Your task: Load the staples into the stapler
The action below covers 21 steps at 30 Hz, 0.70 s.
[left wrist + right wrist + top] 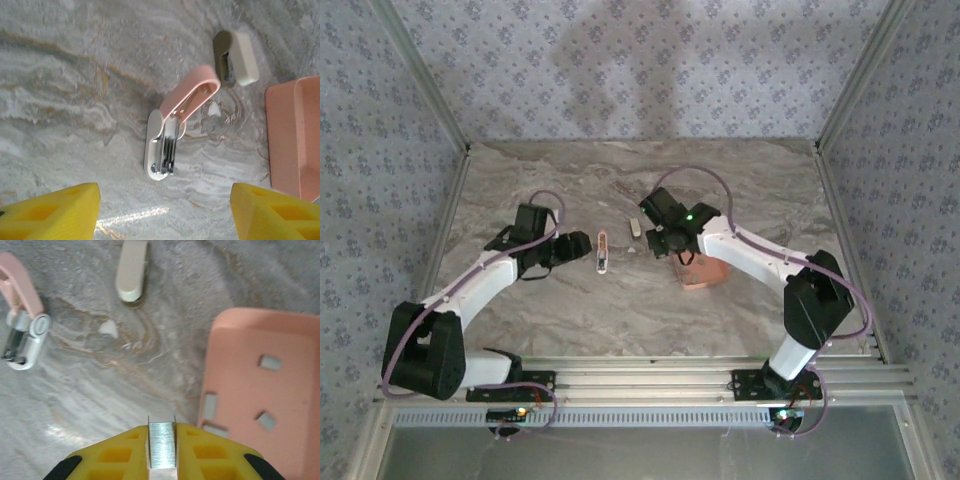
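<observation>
I see one stapler (170, 125) lying open on the desk (60, 100) at centre frame. Its long axis runs lower left to upper right, with the pink lid swung toward the upper right and the metal rail toward the bottom. My left end effector (165, 202) is spread and empty. My right end effector (162, 437) pinches one strip of staples (162, 450), lengthwise up the frame at bottom centre. Four loose strips (270, 362) lie in the tray (250, 340).

The stapler (165, 140), pale pink and white, lies flat on the tabletop (60, 100) near its centre. It is opened out: the pink lid is swung away from the white base and the metal rail is exposed. The staples (162, 447), one short ridged grey metallic strip, are clamped in the right pincer (162, 430), right of the stapler and apart from it.
</observation>
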### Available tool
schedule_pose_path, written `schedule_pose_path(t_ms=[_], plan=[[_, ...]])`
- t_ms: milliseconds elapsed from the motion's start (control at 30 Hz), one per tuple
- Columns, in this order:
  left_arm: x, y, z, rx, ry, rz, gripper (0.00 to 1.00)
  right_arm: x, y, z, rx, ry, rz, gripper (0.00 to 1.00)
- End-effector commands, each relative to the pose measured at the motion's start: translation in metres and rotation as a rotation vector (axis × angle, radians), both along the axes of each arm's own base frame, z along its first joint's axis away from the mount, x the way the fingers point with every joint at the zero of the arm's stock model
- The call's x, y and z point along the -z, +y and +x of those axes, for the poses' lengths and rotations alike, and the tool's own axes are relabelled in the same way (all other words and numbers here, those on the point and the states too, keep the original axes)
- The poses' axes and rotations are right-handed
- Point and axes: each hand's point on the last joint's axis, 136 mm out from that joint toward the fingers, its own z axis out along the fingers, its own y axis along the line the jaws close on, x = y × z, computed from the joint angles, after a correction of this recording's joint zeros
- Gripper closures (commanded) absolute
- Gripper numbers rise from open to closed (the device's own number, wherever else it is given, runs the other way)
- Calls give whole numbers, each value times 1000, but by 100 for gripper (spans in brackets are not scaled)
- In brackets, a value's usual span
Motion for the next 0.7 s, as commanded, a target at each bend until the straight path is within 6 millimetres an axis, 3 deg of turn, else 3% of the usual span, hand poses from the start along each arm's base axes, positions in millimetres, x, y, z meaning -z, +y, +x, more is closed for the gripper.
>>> schedule_pose_path(t_ms=[0, 133, 333, 667], plan=[[-9, -6, 0, 12, -30, -65, 30, 14, 8, -11, 143, 58, 26, 82], [-1, -4, -7, 22, -19, -65, 30, 37, 24, -20, 217, 119, 48, 82], [1, 1, -16, 6, -27, -77, 30, 80, 32, -29, 280, 224, 2, 82], [8, 13, -25, -15, -31, -41, 30, 116, 35, -48, 270, 356, -98, 82]])
